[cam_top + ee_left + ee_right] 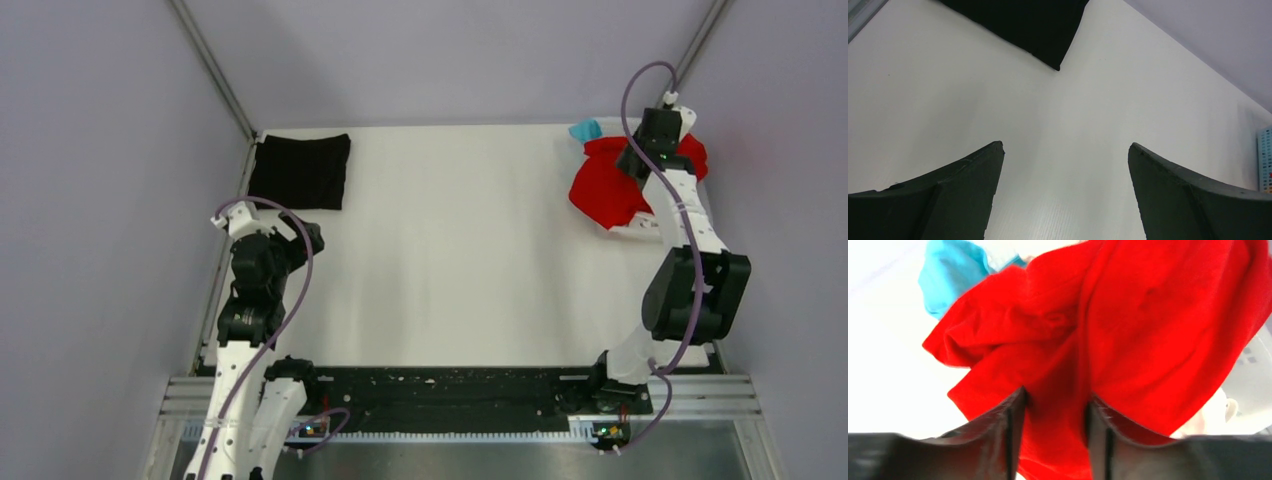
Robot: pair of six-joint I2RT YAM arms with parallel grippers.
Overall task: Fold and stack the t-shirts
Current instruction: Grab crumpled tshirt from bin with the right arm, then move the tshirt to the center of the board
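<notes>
White tabletop (450, 260); red t-shirt (603, 188) crumpled, black t-shirt (300, 170) folded flat.

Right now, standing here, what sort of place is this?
Likely a robot test cell: a white table between plain walls, a left arm and right arm mounted on a metal rail, a black t-shirt and red t-shirt to practise on.

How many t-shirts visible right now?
3: black t-shirt folded flat at the far-left corner; red t-shirt bunched at the far right; teal t-shirt peeking out behind it. Others may be hidden underneath.
</notes>
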